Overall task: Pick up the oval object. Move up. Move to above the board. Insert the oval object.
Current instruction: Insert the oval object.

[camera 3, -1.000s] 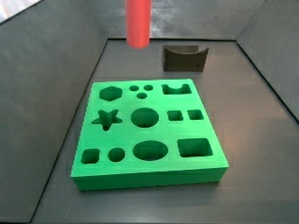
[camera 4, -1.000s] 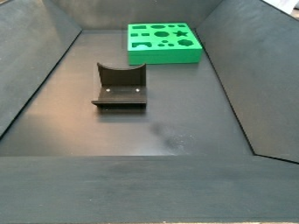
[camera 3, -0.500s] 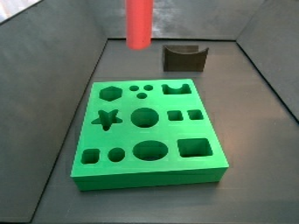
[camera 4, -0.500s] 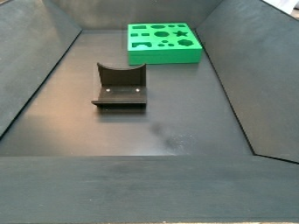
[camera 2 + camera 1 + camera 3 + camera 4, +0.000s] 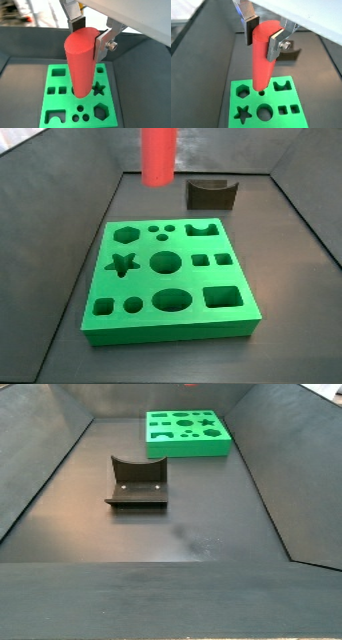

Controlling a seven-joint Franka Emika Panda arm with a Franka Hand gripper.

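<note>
Both wrist views are filled by the gripper (image 5: pixel 264 34), whose flat silver fingers (image 5: pixel 276 44) with dark pads are clamped on the upper part of the oval object (image 5: pixel 262 60), a smooth red peg held upright and clear of everything beneath it. Below the peg's rounded lower end the board (image 5: pixel 294 118) is seen, a bright green slab lying flat on the dark floor (image 5: pixel 297 328) of the enclosure. In a wrist view the gripper (image 5: pixel 89 34) grips the oval object (image 5: pixel 83 65) from two opposite sides, and the board (image 5: pixel 111 93) is visible around the peg, with its star, hexagon, square and round holes open. In a side view only the lower portion of the oval object (image 5: pixel 159 154) enters from the upper edge, suspended in the air above the far part of the floor, beyond the far edge of the board (image 5: pixel 167 334) and just beside the fixture (image 5: pixel 211 194), a dark bracket standing on the floor behind the board; the gripper itself is cut off by the frame there. In a side view the board (image 5: pixel 214 446) lies at the far end of the enclosure and the fixture (image 5: pixel 138 484) stands nearer, well apart from it; only the tip of the peg, and not the gripper, is seen at the upper edge of that view
</note>
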